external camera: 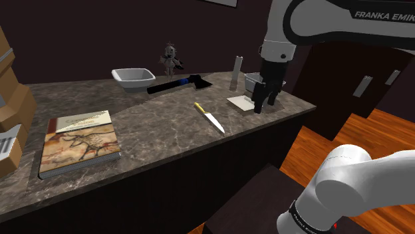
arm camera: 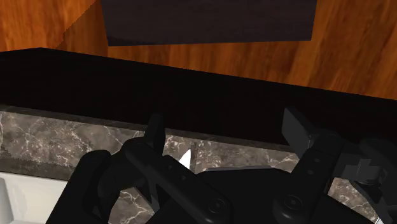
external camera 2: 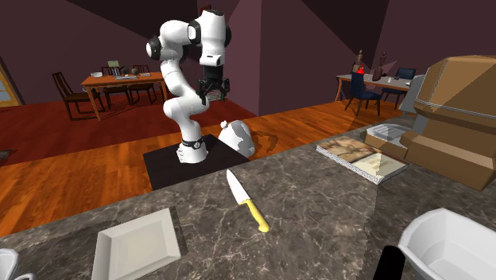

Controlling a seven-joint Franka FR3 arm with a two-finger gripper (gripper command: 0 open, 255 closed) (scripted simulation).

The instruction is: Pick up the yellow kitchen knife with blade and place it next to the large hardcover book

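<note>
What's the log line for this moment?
phase: pre-grasp | gripper: open, empty, by white plate | knife: on counter, ungrasped | book: apart from knife

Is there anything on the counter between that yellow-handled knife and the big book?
No. In the shoulder view, only bare marbled counter runs from the knife to the book; nothing sits between them.

A white bowl [external camera: 133,78] sits at the back of the dark marbled counter [external camera: 159,129], a black hatchet-like tool [external camera: 178,85] just beside it. A white square plate [external camera: 237,102], a tall pale cylinder [external camera: 235,72] and a grey pot [external camera: 251,80] cluster at the shoulder view's right; brown boxes [external camera: 12,100] stand at its left.
</note>
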